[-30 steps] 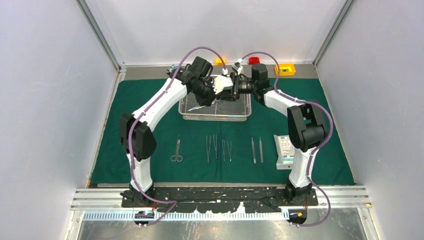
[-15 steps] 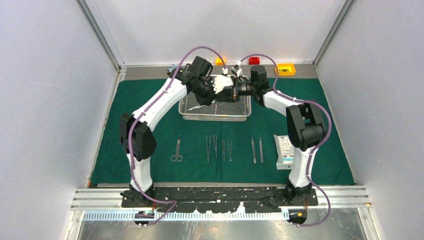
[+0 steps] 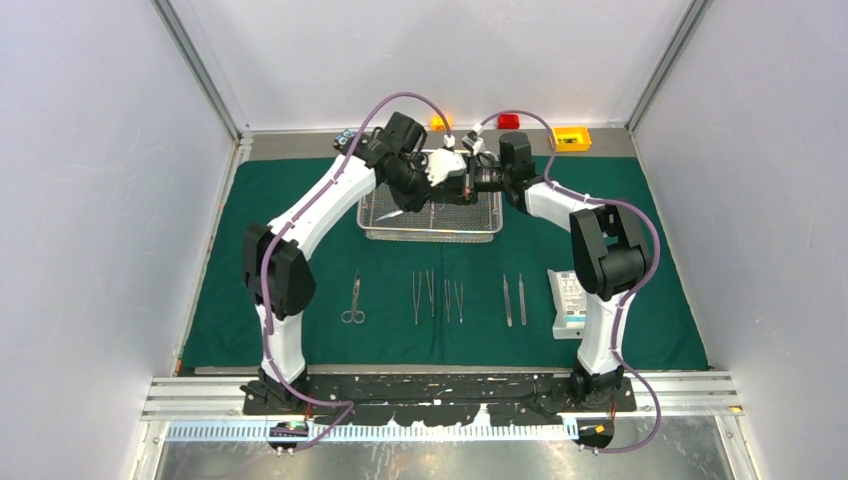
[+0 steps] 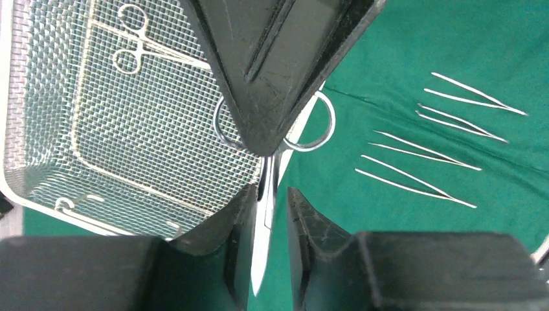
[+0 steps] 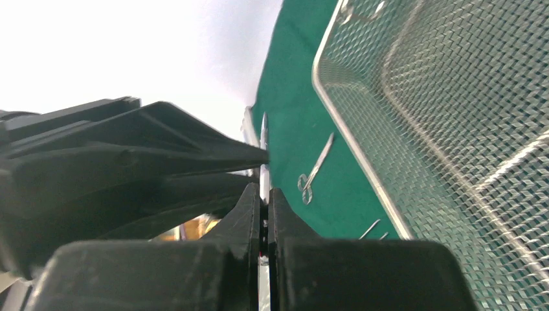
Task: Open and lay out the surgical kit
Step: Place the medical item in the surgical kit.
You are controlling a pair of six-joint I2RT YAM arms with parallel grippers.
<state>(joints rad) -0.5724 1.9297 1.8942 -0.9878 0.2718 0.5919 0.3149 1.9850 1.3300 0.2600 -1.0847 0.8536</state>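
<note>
Both grippers meet above the wire-mesh tray (image 3: 430, 234), which sits on the dark green drape (image 3: 300, 200). My left gripper (image 4: 267, 207) is opening around the blades of a pair of silver scissors (image 4: 262, 246). The scissors' ring handles (image 4: 322, 126) stick out from under the right gripper's black fingers (image 4: 265, 97). My right gripper (image 5: 264, 201) is shut on the same scissors (image 5: 263, 149), a thin silver strip between its pads. One ring-handled forceps (image 4: 139, 45) lies in the tray (image 4: 13, 188). From above, the held scissors are partly hidden by the two grippers (image 3: 455, 172).
Laid in a row on the drape near the arms are scissors (image 3: 353, 300), several tweezers (image 3: 437, 297) (image 3: 513, 298) and a flat white pouch (image 3: 570, 303). Beyond the drape's far edge sit an orange block (image 3: 439, 123), a red block (image 3: 509, 121) and a yellow box (image 3: 570, 138).
The right gripper has closed on the scissors that the left gripper held. Both grippers have stayed nearly in place over the tray.
</note>
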